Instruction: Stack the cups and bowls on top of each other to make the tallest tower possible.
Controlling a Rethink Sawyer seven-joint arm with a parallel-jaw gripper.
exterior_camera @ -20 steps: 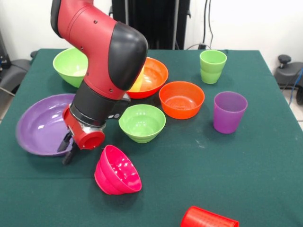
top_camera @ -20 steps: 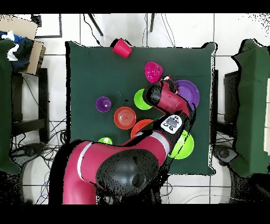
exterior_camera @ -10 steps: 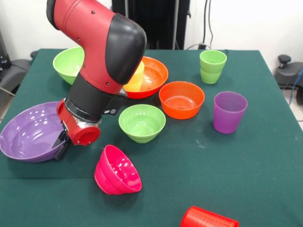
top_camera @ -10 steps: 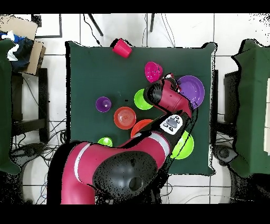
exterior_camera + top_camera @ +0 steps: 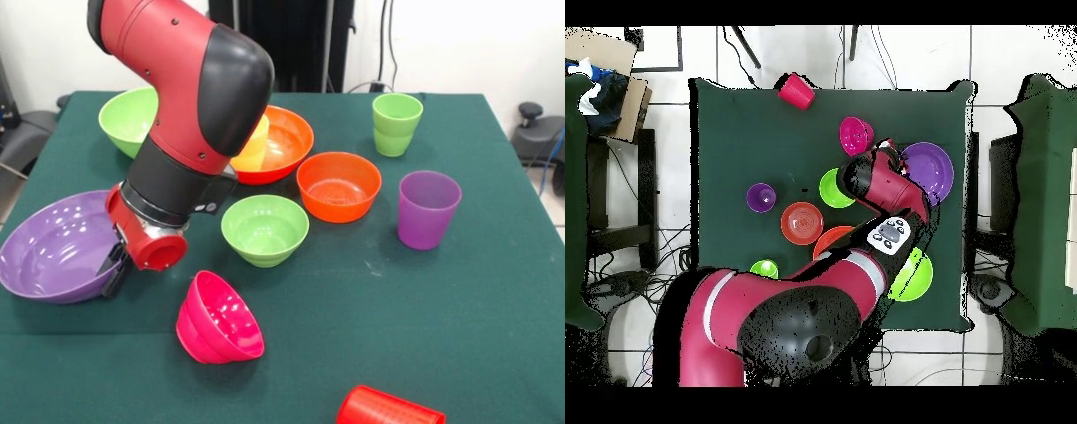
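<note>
Purple bowl (image 5: 55, 247) newly tilted, lifted.

Robot lab: cloth-covered table (image 5: 424, 291), floor cables (image 5: 620, 290).

The large purple bowl (image 5: 53, 252) is held tilted in the gripper, above the table. The magenta-pink bowl (image 5: 218, 320) and red cup (image 5: 388, 408) lie on their sides. The other bowls and cups stand upright.
</note>
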